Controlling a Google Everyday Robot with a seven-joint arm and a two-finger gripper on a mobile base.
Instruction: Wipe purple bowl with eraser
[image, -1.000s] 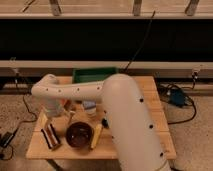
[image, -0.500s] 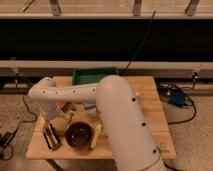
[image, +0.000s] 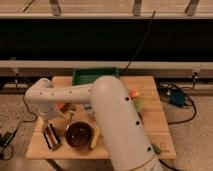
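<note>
The purple bowl (image: 80, 135) sits upright near the front edge of the wooden table (image: 155, 127), dark and glossy inside. The striped eraser (image: 51, 136) lies flat just left of it, near the table's front left corner. My white arm sweeps from the right across the table to an elbow at the left, then bends down. The gripper (image: 50, 121) hangs just above the eraser, close to the bowl's left rim. Its tips are hard to make out against the arm.
A yellow banana (image: 95, 138) lies against the bowl's right side. An orange-red bowl (image: 62, 106) peeks out behind the arm. A green tray (image: 95, 76) stands at the back. Small orange and green items (image: 136, 100) sit right. Cables and a blue box (image: 177, 97) are on the floor.
The arm's elbow has swung further left and the gripper has come down toward the eraser. The bowl, eraser and banana have not moved.
</note>
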